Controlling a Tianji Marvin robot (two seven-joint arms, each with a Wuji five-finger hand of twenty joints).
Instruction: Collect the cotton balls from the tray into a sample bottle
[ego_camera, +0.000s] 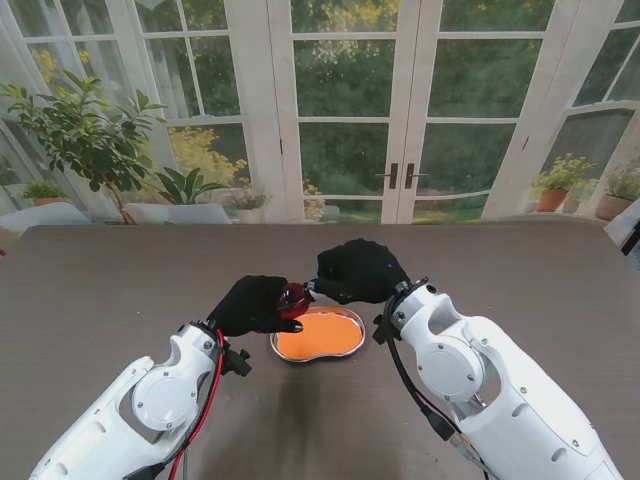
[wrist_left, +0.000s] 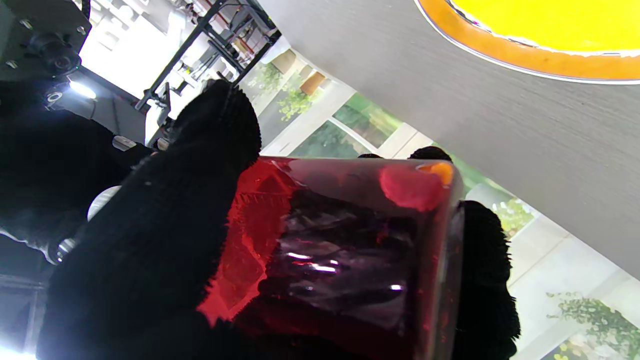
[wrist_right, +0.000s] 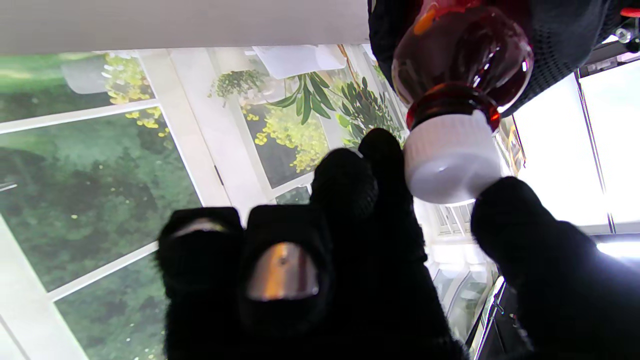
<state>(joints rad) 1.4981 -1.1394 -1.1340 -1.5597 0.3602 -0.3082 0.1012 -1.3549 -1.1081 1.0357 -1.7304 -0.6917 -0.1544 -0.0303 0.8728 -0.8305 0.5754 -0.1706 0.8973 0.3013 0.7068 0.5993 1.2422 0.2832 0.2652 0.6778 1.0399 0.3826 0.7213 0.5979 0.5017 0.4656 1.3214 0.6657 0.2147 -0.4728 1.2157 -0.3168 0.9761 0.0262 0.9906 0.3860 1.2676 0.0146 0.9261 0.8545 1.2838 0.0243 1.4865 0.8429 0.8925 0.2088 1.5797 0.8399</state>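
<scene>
My left hand (wrist_left: 150, 260), in its fuzzy black glove, was wrapped around the red bottle (wrist_left: 345, 250). One thick finger (wrist_left: 210, 140) lay along one side of the bottle, and more black fingertips (wrist_left: 482, 260) showed on the other side. Something small and pink-orange (wrist_left: 407, 187) sat inside the bottle against the glass. Past the bottle was the grey table (wrist_left: 500, 115), and on it the orange tray (wrist_left: 530, 62), with only its edge showing.

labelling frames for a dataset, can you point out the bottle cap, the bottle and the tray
bottle cap (wrist_right: 450, 162), right wrist view, on the white cap's ribbed side.
bottle (wrist_left: 345, 250), left wrist view, on its dark red glass wall.
tray (ego_camera: 318, 336), stand view, on its orange inner floor, just inside the metal rim.
</scene>
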